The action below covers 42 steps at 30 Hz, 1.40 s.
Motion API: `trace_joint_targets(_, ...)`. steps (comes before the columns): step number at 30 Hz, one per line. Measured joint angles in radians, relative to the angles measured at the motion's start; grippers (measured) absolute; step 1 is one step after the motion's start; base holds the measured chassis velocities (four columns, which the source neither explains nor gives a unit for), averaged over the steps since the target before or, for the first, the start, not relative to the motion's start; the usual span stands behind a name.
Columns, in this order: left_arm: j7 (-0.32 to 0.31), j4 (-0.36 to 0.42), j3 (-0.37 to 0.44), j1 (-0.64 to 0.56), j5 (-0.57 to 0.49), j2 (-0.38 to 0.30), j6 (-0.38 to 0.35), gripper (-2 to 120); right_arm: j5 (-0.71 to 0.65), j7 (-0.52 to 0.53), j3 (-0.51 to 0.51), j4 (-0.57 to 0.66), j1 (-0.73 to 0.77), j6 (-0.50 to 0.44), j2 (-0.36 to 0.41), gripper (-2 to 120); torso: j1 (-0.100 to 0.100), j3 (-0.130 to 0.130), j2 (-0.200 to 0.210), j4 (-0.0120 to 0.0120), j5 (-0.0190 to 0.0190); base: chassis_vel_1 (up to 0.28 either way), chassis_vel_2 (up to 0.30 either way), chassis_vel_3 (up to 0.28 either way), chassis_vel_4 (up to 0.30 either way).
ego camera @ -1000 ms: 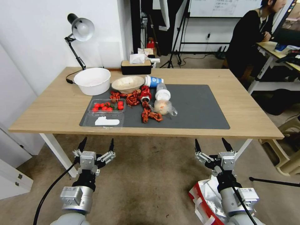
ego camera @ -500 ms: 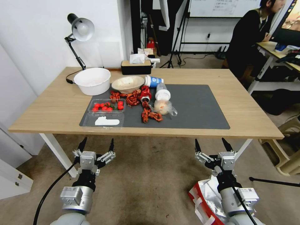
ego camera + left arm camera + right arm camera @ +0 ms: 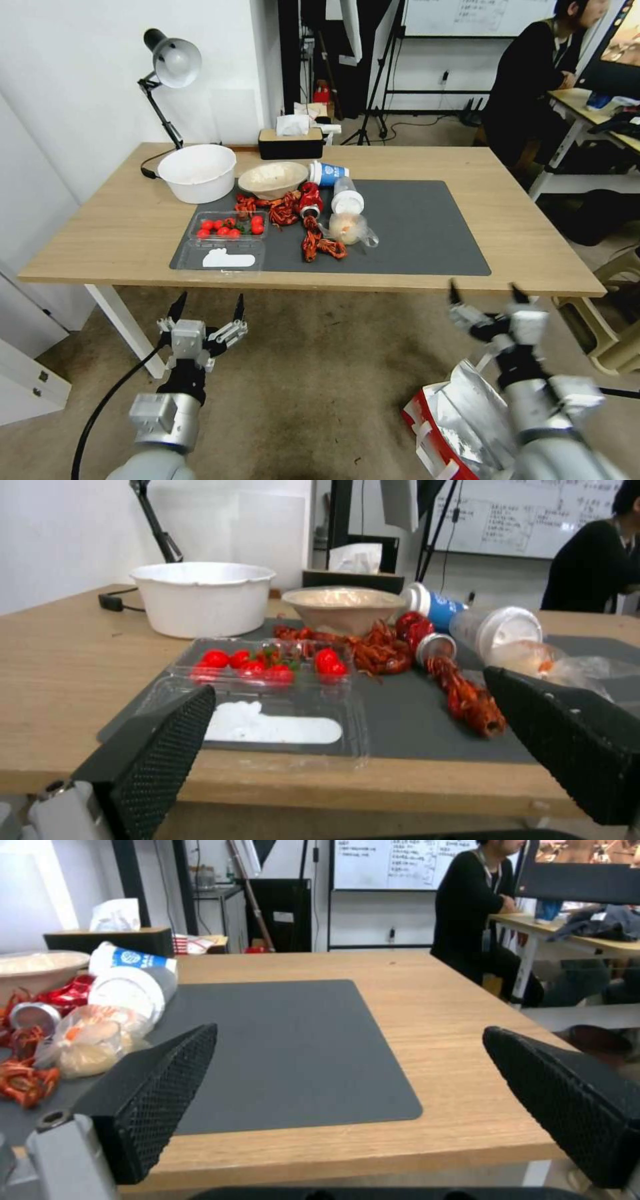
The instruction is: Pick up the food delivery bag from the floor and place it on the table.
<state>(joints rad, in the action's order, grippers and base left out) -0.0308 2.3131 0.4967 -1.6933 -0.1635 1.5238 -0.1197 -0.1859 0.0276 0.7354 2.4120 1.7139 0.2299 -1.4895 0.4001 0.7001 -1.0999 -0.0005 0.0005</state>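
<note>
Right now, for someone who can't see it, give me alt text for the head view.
The food delivery bag lies on the floor by the raised right claw, which is open. The open left claw hangs before the table, which carries a white bowl, tomatoes and crayfish.

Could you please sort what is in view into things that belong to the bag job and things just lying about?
Belongs to the job:
bag, on the floor
table
right gripper, jaws open, above the bag
left gripper, jaws open, idle before the table edge

Just lying about:
tomato box
crayfish
white bowl
lamp
tissue box
</note>
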Motion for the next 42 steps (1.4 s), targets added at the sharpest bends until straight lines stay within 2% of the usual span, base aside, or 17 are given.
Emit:
trace_joint_targets(7,-0.003,-0.023,0.004,-0.002,0.015,0.001,0.024,100,0.000,-0.006,-0.005,-0.005,0.005,-0.010,-0.001,100,0.000,0.000,0.000,0.0005,-0.0006,0.000,0.000,0.000,0.000)
trace_joint_targets(9,0.000,-0.043,0.012,-0.008,0.019,0.001,0.074,100,0.002,-0.009,-0.007,-0.008,0.006,-0.015,-0.001,100,0.000,0.000,0.000,0.0006,-0.0005,0.000,0.000,0.000,0.000)
trace_joint_targets(12,0.008,-0.053,0.021,-0.010,0.019,-0.001,0.094,100,0.004,-0.010,-0.008,-0.008,0.007,-0.018,0.000,100,0.000,0.000,0.000,0.0006,-0.0006,0.000,0.000,0.000,0.000)
trace_joint_targets(25,0.019,-0.037,0.027,-0.016,0.016,-0.010,0.068,100,0.006,-0.011,-0.008,-0.006,0.015,-0.026,0.001,100,0.000,0.000,0.000,0.0005,-0.0006,0.000,0.000,0.000,0.000)
trace_joint_targets(42,0.018,-0.031,0.029,-0.022,0.015,-0.016,0.068,100,0.006,-0.009,-0.020,-0.011,0.020,-0.036,0.008,100,-0.036,-0.045,0.082,0.0005,-0.0005,0.000,0.000,0.000,0.000)
